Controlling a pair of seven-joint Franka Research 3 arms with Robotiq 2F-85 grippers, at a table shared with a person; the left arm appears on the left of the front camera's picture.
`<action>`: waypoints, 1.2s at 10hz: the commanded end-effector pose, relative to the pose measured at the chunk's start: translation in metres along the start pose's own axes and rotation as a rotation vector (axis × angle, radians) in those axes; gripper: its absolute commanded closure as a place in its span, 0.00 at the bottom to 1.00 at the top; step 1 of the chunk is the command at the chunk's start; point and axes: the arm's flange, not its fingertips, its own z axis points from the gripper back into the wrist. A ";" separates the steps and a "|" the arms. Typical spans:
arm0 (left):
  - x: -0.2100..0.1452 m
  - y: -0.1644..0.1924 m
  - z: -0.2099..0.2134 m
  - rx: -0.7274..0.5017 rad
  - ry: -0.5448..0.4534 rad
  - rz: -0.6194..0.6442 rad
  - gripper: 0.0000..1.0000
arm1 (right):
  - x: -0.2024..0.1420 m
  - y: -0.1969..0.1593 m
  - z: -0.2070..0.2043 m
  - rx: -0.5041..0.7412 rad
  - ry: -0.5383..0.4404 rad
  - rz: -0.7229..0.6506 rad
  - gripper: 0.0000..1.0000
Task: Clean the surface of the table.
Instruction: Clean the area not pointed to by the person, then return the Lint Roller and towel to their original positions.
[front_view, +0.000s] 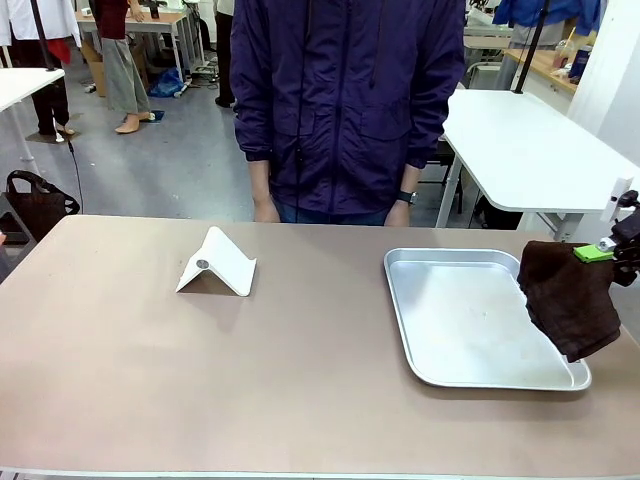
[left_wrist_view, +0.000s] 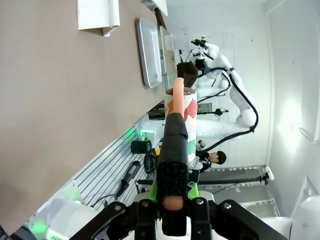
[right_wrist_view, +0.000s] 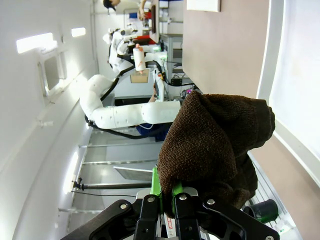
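The left gripper (left_wrist_view: 173, 196) was clamped on a white container (left_wrist_view: 189, 117) with coloured print, a black wrap and a pinkish top, held off the near left edge of the table (front_view: 300, 380). The table's beige-brown top ran across the whole front view, from its left edge to its right edge.

A white folded stand (front_view: 220, 262) sat left of the tabletop's middle, nearer the far edge than the near one. A person in a dark purple jacket (front_view: 345, 100) stood at the middle of the far edge, both hands hanging just behind it.

A shiny metal tray (front_view: 402, 320) lay on the right part of the tabletop, well apart from the stand, its right rim close to the right edge.

The right gripper (front_view: 597, 254) was at the tabletop's right edge, its fingers closed on a dark brown cloth (front_view: 568, 295). The cloth hung bunched over the tray's right rim; whether it touched the tray could not be told.
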 end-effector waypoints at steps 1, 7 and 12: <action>0.005 -0.010 -0.008 0.022 -0.010 0.041 0.78 | -0.001 0.003 0.000 0.001 -0.001 0.005 0.92; 0.005 -0.010 -0.008 0.022 -0.010 0.041 0.78 | -0.001 0.003 0.000 0.001 -0.001 0.005 0.92; 0.005 -0.010 -0.008 0.022 -0.010 0.041 0.78 | -0.001 0.003 0.000 0.001 -0.001 0.005 0.92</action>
